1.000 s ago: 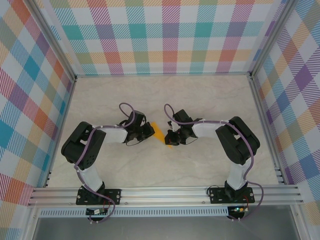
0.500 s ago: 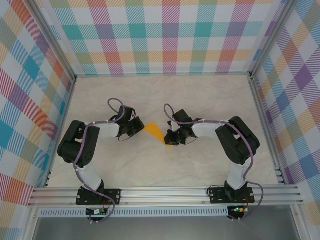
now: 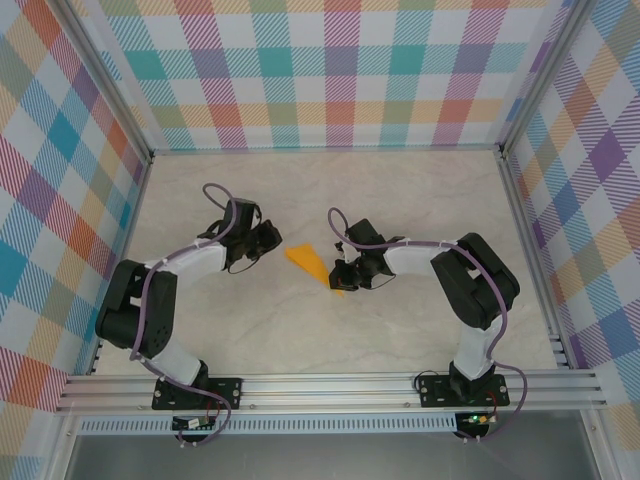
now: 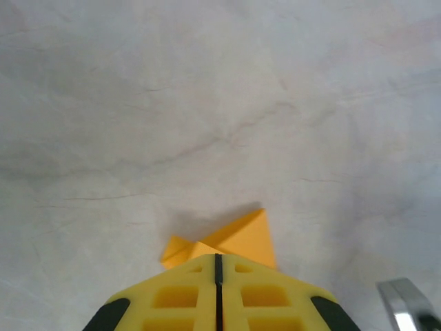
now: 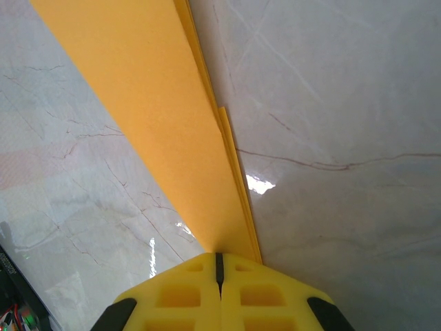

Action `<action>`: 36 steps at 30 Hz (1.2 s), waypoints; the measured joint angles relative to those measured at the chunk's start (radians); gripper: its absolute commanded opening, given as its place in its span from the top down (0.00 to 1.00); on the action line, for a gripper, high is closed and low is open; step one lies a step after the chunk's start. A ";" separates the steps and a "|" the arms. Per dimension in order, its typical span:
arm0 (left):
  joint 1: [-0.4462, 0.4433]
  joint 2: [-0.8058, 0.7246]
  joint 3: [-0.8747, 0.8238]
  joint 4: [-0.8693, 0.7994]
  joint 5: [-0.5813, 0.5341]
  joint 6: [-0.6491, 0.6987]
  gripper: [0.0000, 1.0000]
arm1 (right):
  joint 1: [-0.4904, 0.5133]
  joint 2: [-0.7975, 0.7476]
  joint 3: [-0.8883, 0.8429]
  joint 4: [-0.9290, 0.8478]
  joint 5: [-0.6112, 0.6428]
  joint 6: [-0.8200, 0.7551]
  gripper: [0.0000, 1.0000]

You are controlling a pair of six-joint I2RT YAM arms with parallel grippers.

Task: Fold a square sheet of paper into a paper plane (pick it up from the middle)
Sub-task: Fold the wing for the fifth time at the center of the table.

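The left arm stretches far and to the right, and its left gripper is clenched with the fingertips just short of the paper plane lying mid-table. The right arm bends leftward, and its right gripper is pinched on the plane's near narrow end, low over the marbled table.

This is a robot test booth in a lab: a pale marble-patterned worktop is boxed in on three sides by checked panels on metal posts, with a cabled left arm and right arm bolted to a slotted metal rail along the worktop's near edge.
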 measured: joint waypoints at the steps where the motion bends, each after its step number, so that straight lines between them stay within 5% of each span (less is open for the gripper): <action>1: -0.010 -0.009 -0.007 0.005 0.008 0.000 0.91 | 0.000 0.000 0.001 0.000 0.000 0.000 0.96; 11: -0.116 0.116 -0.019 0.034 0.097 -0.015 0.93 | 0.000 0.002 0.007 -0.009 0.000 0.000 0.96; 23: -0.132 0.187 0.003 0.021 0.076 -0.015 0.94 | 0.001 -0.008 0.018 -0.031 0.004 -0.003 0.95; 36: -0.133 0.204 0.038 -0.020 0.055 -0.019 0.94 | 0.062 0.068 0.252 -0.199 0.031 -0.055 0.95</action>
